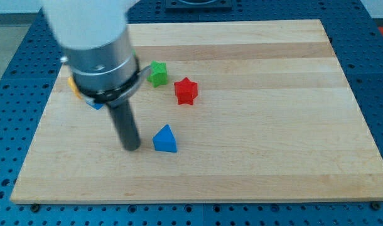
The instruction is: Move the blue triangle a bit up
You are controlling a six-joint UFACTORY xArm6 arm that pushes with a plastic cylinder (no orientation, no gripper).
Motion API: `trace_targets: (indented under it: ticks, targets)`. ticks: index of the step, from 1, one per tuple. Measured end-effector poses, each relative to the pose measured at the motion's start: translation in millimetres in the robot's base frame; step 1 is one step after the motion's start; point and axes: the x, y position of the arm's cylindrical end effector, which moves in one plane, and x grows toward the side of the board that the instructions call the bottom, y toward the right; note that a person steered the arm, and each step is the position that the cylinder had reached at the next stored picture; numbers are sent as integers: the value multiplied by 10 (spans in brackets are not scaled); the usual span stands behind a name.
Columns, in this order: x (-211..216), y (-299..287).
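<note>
The blue triangle lies on the wooden board, left of centre and toward the view's bottom. My tip rests on the board just to the left of the triangle, with a narrow gap between them. The rod rises from the tip into the large grey arm body at the view's upper left.
A red star lies above and right of the triangle. A green block sits up and left of the star. A yellow block and another blue block peek out from behind the arm body at the left.
</note>
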Motion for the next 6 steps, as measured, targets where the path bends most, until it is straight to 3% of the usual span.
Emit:
trace_targets:
  ticks: [1, 3, 4, 6]
  targets:
    - [92, 57]
    - [74, 768]
    - [-139, 1015]
    - [-319, 929]
